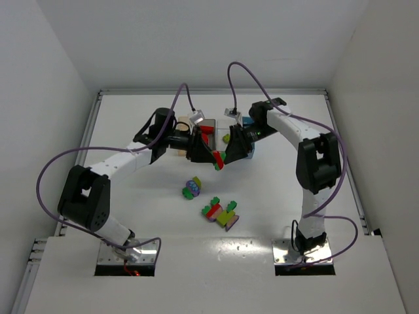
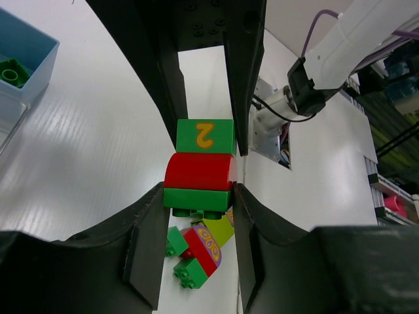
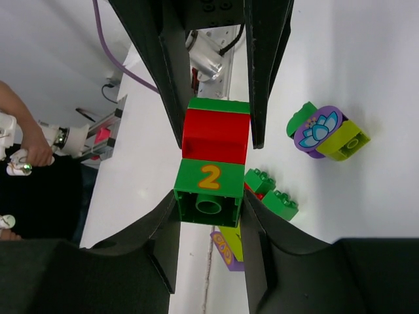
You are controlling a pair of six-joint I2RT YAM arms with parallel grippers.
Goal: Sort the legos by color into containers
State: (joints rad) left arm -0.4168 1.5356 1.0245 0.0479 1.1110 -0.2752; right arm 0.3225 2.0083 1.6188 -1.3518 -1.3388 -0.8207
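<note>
Evidently early: left gripper (image 2: 198,196) and right gripper (image 3: 209,203) both pinch the green-red-green plastic brick stack (image 1: 218,159), centre frame; multicoloured brick clusters (image 1: 220,212) below lie unsorted; light blue plastic bin (image 2: 38,52) holds, seemingly, one green brick (image 2: 12,70).

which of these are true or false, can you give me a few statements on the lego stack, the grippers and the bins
1. The left gripper and the right gripper are both shut on one green-red-green stack. True.
2. The yellow 2 is printed on a purple brick. False: it is on the numbered green brick at one end of the stack.
3. Every loose brick is already in a bin. False: a purple-topped cluster and a red-lime cluster lie on the table.
4. The light blue bin has a dark green brick in it. True.
</note>
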